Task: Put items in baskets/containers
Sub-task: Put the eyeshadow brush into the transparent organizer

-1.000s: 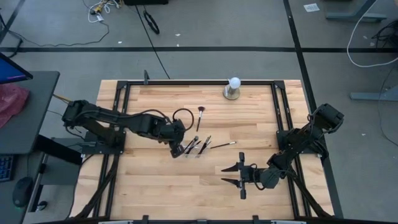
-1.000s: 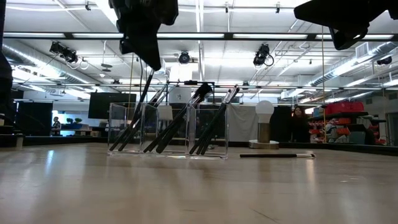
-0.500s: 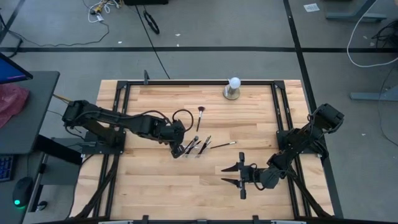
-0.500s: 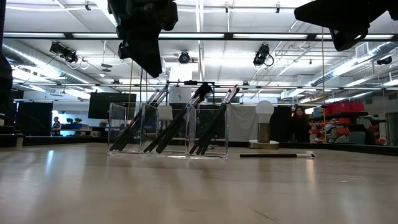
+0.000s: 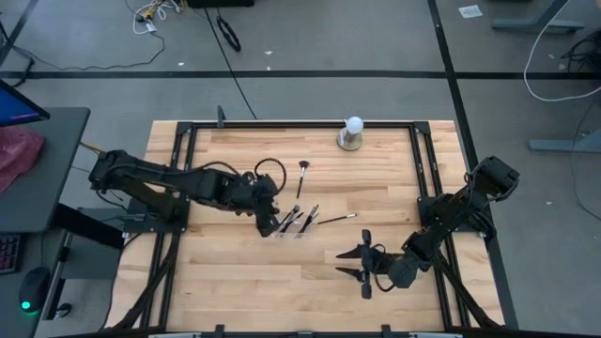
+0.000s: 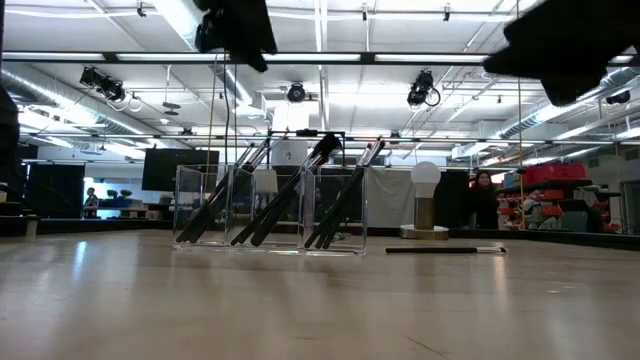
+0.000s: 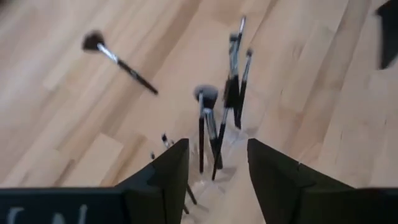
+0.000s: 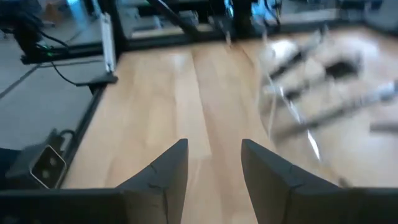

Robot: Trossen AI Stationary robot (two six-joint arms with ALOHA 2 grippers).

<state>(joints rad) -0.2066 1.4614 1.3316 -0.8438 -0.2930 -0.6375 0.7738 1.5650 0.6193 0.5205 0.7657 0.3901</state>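
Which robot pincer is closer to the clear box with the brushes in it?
Left. The left pincer hangs just over the clear box's end, while the right pincer waits farther away near the table's front.

I am working in a large open lab or workshop hall. Across the top of the low view I see a high ceiling with exposed ducts (image 6: 60, 85), strip lights (image 6: 400, 58) and hanging fixtures (image 6: 420, 88). At the far right stand shelves with red bins (image 6: 545, 195); a person (image 6: 480, 190) stands near them. From above, the wooden table (image 5: 235, 272) sits on grey concrete floor (image 5: 94, 38) marked with dark tape lines (image 5: 282, 72), loose cables (image 5: 225, 33) in the upper middle, a desk (image 5: 38, 169) at left.
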